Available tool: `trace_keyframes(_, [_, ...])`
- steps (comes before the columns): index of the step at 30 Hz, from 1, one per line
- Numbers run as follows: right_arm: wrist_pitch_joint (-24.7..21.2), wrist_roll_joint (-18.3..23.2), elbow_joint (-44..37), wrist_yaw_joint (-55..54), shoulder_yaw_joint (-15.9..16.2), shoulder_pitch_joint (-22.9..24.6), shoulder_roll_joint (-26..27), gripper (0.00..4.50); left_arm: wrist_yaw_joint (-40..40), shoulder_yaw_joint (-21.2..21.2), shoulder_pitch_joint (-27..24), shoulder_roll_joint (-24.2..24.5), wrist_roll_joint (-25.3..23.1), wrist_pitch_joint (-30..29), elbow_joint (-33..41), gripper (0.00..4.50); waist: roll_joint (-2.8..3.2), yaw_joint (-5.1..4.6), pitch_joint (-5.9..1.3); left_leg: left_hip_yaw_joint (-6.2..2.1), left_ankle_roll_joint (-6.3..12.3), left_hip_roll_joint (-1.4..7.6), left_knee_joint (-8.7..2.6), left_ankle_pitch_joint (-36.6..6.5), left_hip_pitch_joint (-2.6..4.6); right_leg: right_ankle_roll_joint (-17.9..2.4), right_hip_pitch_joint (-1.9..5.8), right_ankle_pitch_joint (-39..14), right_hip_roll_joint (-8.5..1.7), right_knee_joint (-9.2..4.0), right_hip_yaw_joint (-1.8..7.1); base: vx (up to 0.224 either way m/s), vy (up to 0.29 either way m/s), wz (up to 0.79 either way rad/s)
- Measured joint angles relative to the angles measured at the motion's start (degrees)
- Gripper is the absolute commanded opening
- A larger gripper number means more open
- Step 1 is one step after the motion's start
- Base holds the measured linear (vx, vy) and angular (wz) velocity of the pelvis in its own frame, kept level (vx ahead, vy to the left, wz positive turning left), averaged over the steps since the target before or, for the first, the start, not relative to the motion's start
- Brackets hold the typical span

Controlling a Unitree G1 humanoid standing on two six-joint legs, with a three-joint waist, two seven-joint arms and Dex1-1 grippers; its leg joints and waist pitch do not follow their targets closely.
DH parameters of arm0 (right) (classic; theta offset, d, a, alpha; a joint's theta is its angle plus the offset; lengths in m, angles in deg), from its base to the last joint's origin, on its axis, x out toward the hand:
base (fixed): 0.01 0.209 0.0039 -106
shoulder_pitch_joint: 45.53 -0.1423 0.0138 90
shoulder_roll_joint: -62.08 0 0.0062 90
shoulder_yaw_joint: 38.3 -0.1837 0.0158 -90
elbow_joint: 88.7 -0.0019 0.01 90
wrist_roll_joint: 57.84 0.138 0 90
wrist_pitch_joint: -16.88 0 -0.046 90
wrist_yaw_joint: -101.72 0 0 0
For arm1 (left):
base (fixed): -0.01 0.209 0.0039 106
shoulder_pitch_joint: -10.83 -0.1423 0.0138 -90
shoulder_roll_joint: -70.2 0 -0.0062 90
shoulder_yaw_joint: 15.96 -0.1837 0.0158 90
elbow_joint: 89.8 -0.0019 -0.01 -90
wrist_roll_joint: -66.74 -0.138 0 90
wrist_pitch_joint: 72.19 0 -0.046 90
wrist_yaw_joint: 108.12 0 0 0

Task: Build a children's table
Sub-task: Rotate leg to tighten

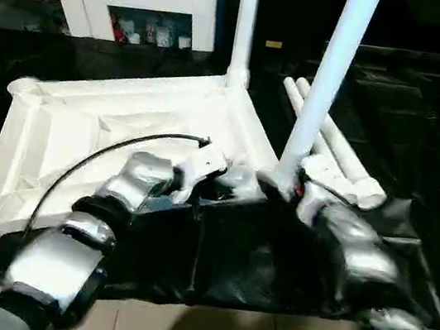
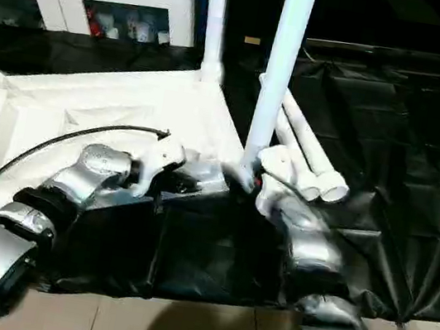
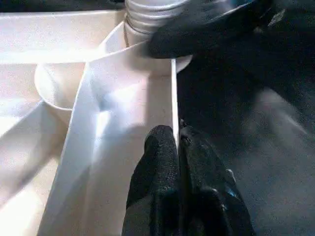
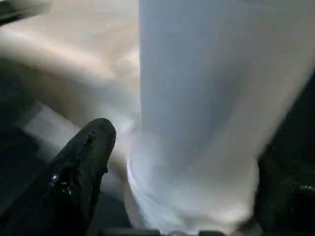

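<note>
We note silver forearms [image 1: 62, 261] with black joint bands — white wrist housings, a black cable [image 1: 114, 148] arcing over the left, and black rubbery fingers [image 3: 162, 167].

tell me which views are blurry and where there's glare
Right wrist view: the leg sits so close that it is soft and featureless, the black finger fairly sharp. Left wrist view: the tabletop rim glows washed out. Left eye view: the tabletop's ribs bleach out; the black sheet shows glossy sheen.
</note>
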Motion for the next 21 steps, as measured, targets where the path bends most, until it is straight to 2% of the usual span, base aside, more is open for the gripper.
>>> trace_keyframes(2, [-1.0, 1.1, -2.1, 8.1, 1.3, 0.9, -2.1, 4.01, -4.8, 0.0, -0.5, 1.5, 0.6, 0.7, 0.0, 0.00, -0.03, 0.10, 0.02, 0.00, 0.03, 0.03, 0.01, 0.0, -0.01, 0.0, -0.02, 0.0, 0.01, 0.06, -0.02, 0.000, 0.000, 0.00])
trace_keyframes(9, [-1.2, 1.0, -3.2, 12.3, 2.3, 1.0, -2.9, 3.86, -8.3, -0.5, -0.5, 1.6, 0.6, 1.1, 0.0, 0.00, 0.00, 0.52, 0.03, 0.00, -0.27, 0.01, 0.19, -0.1, -0.01, -0.1, 0.02, 0.0, -0.02, 0.14, 0.05, 0.000, 0.000, 0.00])
trace_keyframes(10, [-1.4, 1.0, -3.6, 12.6, 2.4, 1.2, -3.2, 3.59, -8.5, -0.5, -0.5, 1.6, 0.6, 1.1, 0.0, 0.00, 0.00, 0.57, 0.03, 0.00, -0.27, 0.00, 0.19, -0.1, -0.01, -0.1, 0.02, 0.0, -0.02, 0.14, 0.05, 0.000, 0.000, 0.00])
trace_keyframes(14, [-2.7, 1.3, -5.7, 14.1, 2.9, 1.9, -4.3, 3.29, -10.1, -0.6, -0.5, 1.9, 0.5, 1.6, 0.0, 0.00, 0.00, 0.89, 0.04, 0.00, -0.26, 0.01, 0.18, -0.1, -0.04, 0.0, -0.01, 0.0, -0.02, 0.15, 0.03, 0.000, 0.000, 0.00])
trace_keyframes(21, [-4.5, 1.6, -6.7, 13.2, 2.2, 2.7, -3.3, 2.78, -10.1, -0.6, -0.6, 1.9, 0.4, 1.7, 0.0, 0.00, -0.01, 1.11, 0.04, 0.00, -0.26, 0.01, 0.19, -0.1, -0.02, 0.0, 0.00, 0.0, -0.02, 0.16, 0.03, 0.000, 0.000, 0.00])
